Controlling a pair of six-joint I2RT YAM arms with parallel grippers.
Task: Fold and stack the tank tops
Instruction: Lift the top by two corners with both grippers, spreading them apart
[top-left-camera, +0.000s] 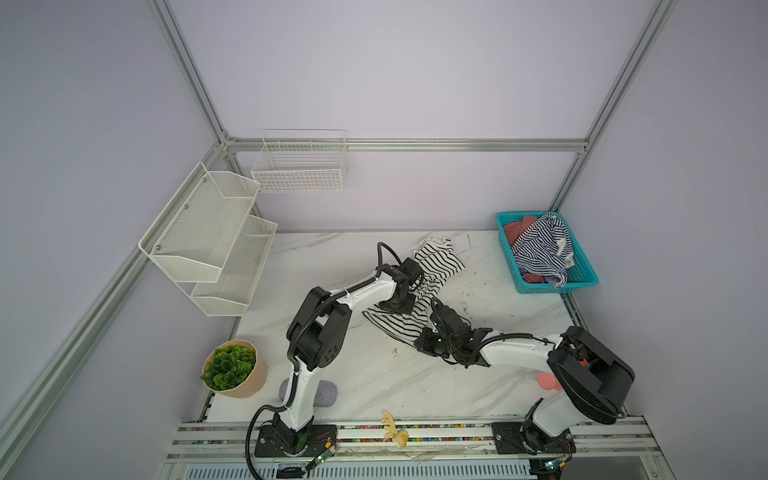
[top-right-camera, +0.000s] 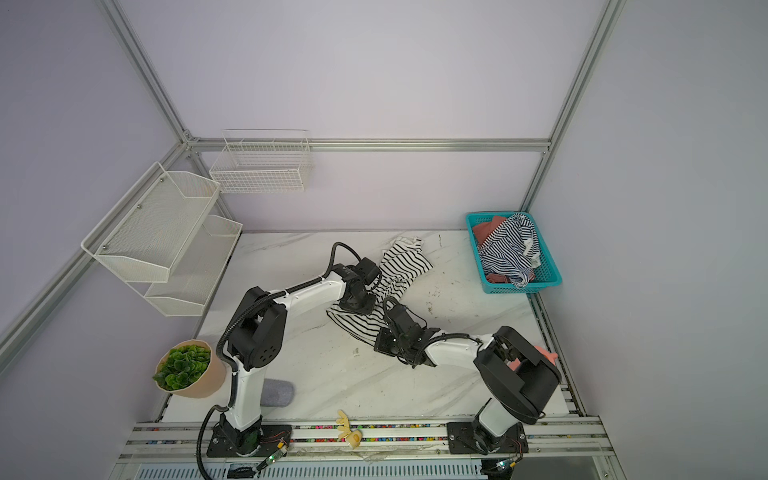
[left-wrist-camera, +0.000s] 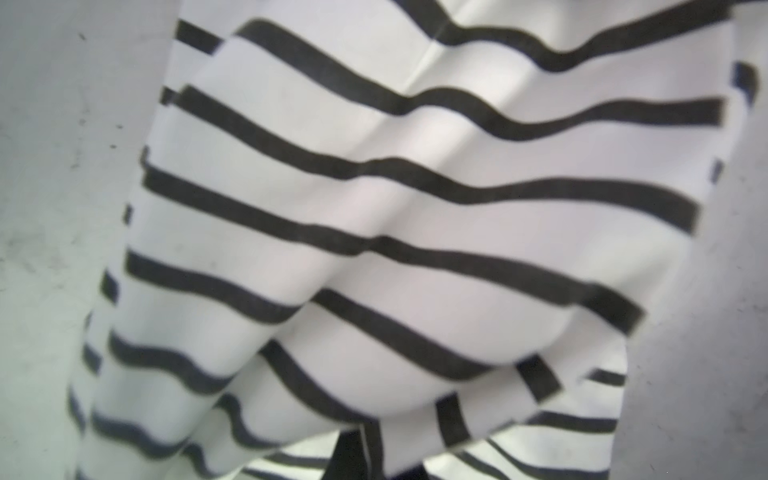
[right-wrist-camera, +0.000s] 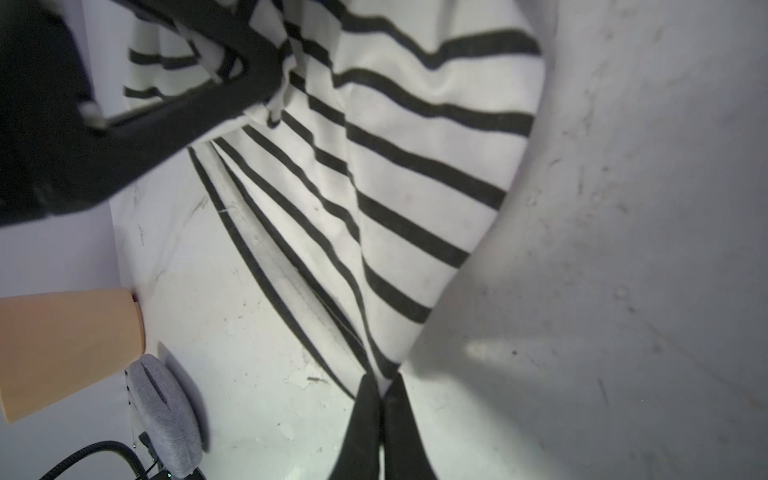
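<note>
White marble counter (top-left-camera: 374, 374), lilac walls, aluminium framing. There are two tank tops. The white black-striped tank top (top-left-camera: 440, 262) lies crumpled mid-counter, and the navy-and-white tank top (top-left-camera: 540, 245) is heaped in the single teal basket (top-left-camera: 557, 286), covering most of a reddish cloth (top-left-camera: 517, 230). The left fingers (right-wrist-camera: 259, 83) pinch a bunched fold of the white top; the right fingers (right-wrist-camera: 361, 415) pinch its corner. A pink object (top-left-camera: 547, 381) is half hidden behind the right arm.
</note>
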